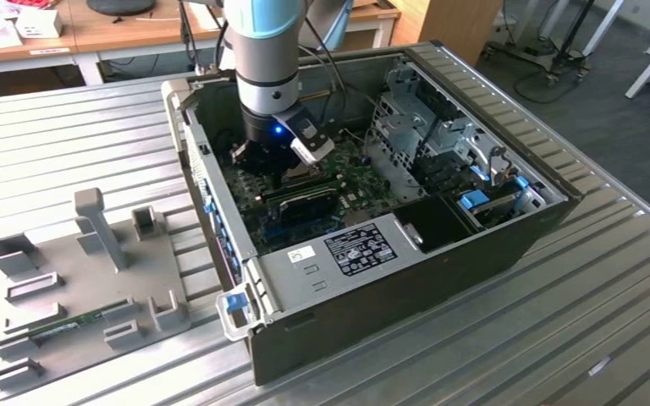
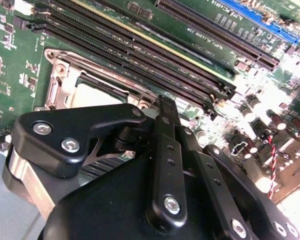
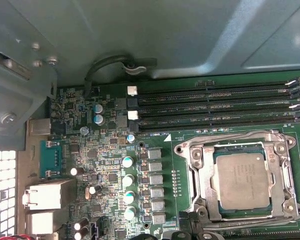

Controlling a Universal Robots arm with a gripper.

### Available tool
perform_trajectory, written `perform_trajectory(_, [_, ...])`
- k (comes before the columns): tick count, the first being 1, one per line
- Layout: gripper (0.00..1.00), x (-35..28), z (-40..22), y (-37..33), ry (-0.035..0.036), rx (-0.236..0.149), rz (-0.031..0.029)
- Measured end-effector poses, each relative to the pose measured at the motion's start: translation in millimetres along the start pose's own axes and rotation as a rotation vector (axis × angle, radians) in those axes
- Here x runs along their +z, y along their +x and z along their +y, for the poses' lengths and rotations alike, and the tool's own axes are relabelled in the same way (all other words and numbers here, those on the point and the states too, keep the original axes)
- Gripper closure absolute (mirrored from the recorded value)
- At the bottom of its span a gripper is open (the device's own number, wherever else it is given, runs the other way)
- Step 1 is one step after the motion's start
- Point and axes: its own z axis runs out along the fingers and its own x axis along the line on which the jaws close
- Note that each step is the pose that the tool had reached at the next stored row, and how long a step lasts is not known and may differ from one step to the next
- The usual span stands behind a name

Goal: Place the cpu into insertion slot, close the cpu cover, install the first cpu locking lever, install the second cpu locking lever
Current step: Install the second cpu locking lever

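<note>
**A:** Where is the arm?

**B:** In the exterior view it reaches down into the open computer case point(image 1: 494, 254), which lies on its side on the slatted metal table point(image 1: 65, 135). The gripper point(image 1: 267, 161) hangs low over the green motherboard point(image 1: 354, 173), towards the far end of the case on the exterior view's left.

**A:** And the fingers point(image 2: 162, 150)?

**B:** In the second wrist view they are drawn narrow. The black bars meet at the tip with no gap showing, and nothing sits between them. The tip of the gripper point(image 2: 166, 102) is just beside the socket, near the long memory slots point(image 2: 140, 50).

**A:** Where is the cpu?

**B:** The cpu point(image 3: 240, 180) lies flat in the insertion slot point(image 3: 277, 142), dull grey top upward. The cpu cover point(image 3: 206, 185) is down over it, and its silvery frame surrounds the chip so that the top shows through the cut-out. The second wrist view shows the same cpu point(image 2: 97, 92) and cpu cover point(image 2: 65, 75), partly behind the black linkage.

**A:** The levers?

**B:** A thin metal rod point(image 3: 225, 136) runs along the frame's edge next to the memory slots point(image 3: 215, 105). I cannot tell whether it is hooked.

**A:** Anything else?

**B:** A grey fixture tray point(image 1: 77, 288) sits on the table at the exterior view's left, well apart from the case, with a memory stick point(image 1: 71, 323) lying in it.
</note>
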Motion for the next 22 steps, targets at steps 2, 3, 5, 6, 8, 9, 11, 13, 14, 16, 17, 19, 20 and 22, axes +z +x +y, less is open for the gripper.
perform_trajectory(2, [0.90,0.0,-0.1,0.1,-0.0001,0.000,-0.0001])
perform_trajectory(3, [0.90,0.0,-0.1,0.1,-0.0001,0.000,-0.0001])
perform_trajectory(5, [0.90,0.0,-0.1,0.1,-0.0001,0.000,-0.0001])
perform_trajectory(6, [0.90,0.0,-0.4,0.3,0.0000,0.000,-0.0002])
perform_trajectory(8, [0.90,0.0,-0.6,0.3,0.0000,0.000,-0.0001])
perform_trajectory(9, [0.90,0.0,-0.6,0.3,-0.0001,0.000,-0.0001])
perform_trajectory(11, [0.90,0.0,-0.6,0.3,0.0000,0.000,-0.0001])
perform_trajectory(13, [0.90,0.0,-0.7,0.4,0.0002,0.000,-0.0002])
perform_trajectory(14, [0.90,-0.1,-1.1,0.4,0.0002,0.000,-0.0001])
perform_trajectory(16, [0.90,-0.1,-1.7,0.4,0.0003,0.000,-0.0001])
perform_trajectory(17, [0.90,-0.2,-2.1,0.3,0.0003,0.000,-0.0001])
perform_trajectory(19, [0.90,-0.2,-2.9,0.4,0.0006,0.000,0.0000])
perform_trajectory(20, [0.90,-0.2,-3.2,0.4,0.0005,0.000,-0.0001])
perform_trajectory(22, [0.90,-0.1,-3.5,0.6,0.0004,0.000,-0.0002])
